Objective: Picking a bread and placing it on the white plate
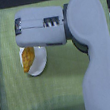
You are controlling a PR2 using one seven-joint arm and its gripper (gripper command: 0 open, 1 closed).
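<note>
In the exterior view, a grey PR2 arm (91,50) comes in from the lower edge on the view's right, bends, and stretches across toward the view's left over a green cloth (15,87) that covers the table. The gripper (17,27) sits at the far end of the forearm, near the cloth's upper part — its fingers are too blurred and foreshortened to tell whether they are parted or closed, and nothing shows between them. Below the forearm lies the white plate (38,66), partly hidden by the arm. The bread (27,58) rests on the plate's left side — golden-orange, elongated, apart from the gripper.
</note>
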